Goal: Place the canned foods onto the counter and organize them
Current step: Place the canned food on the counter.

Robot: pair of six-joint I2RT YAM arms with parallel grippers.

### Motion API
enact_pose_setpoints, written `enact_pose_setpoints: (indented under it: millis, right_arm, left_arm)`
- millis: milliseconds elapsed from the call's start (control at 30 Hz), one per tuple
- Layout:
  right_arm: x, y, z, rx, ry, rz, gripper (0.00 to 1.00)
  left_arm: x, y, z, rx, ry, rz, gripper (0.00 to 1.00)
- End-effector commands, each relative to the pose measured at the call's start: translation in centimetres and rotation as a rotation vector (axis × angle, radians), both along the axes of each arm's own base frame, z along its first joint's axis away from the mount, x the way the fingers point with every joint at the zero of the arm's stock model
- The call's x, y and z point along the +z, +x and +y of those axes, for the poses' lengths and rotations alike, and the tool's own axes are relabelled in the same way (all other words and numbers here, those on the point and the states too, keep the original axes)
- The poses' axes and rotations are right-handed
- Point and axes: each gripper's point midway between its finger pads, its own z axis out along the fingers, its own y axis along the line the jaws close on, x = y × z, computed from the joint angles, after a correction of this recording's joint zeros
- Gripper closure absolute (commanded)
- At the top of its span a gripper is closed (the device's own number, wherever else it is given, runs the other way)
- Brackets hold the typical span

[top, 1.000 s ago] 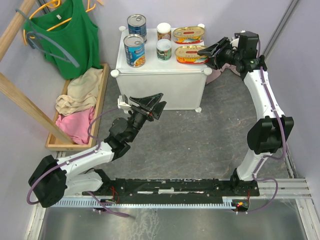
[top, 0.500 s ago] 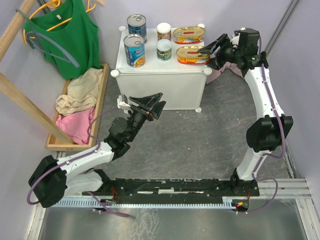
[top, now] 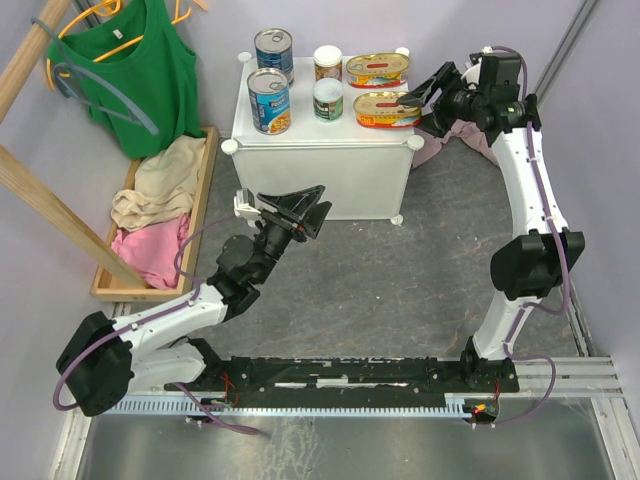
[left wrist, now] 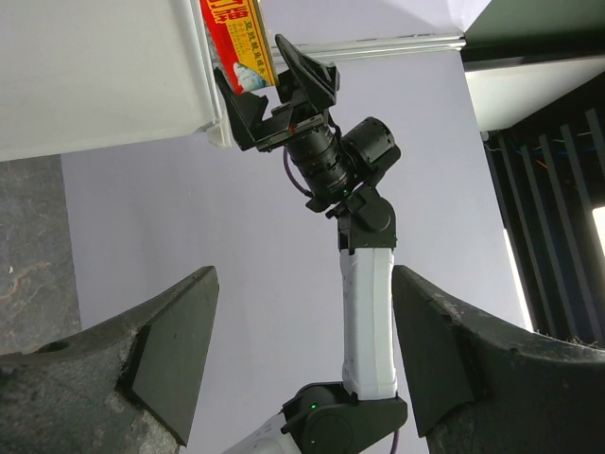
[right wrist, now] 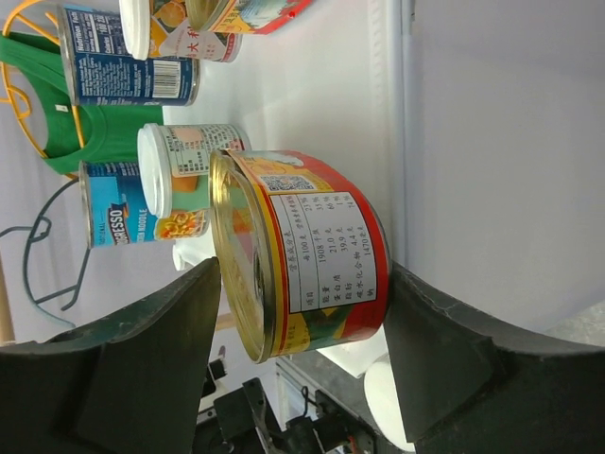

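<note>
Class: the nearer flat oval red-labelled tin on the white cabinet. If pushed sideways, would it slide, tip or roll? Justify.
The nearer oval tin is low and broad, lying flat, so it would probably slide rather than tip. Its oval outline makes rolling unlikely. The cabinet top looks smooth, so it may slide easily.

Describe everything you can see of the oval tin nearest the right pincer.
The oval tin is flat, with a gold lid and a red printed label around its side. It lies lid-up at the front right of the white cabinet top, beside a small white-topped can, in front of its twin. The open right pincer straddles its end.
</note>
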Motion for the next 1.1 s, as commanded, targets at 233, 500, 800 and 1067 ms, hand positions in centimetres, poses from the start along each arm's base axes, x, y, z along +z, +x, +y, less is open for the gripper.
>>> enact_pose_setpoints:
  millis: [233,500,800,1067]
  right_arm:
    - [0.3,0.3,-2.1,-0.042,-0.133,-0.037,0.25]
    - [0.1,0.4,-3.0,-0.057,-0.161,-0.034,0.26]
    - [0.3,0.6,-3.3,-0.09,-0.154,-0.047,0.4]
    - [0.7,1.5,-3.4,-0.111,-0.134,-0.066,0.51]
  left_arm:
    - [1.8,-0.7,0.7,-0.001,-0.028,-0.053,0.2]
    - [1.7,-0.7,0.8,0.0,-0.027,-0.052,0.2]
    - [1.8,-0.7,1.1,0.006,-0.027,-0.053,0.2]
    - [1.6,-0.7,1.0,0.003,-0.026,-0.051,0.2]
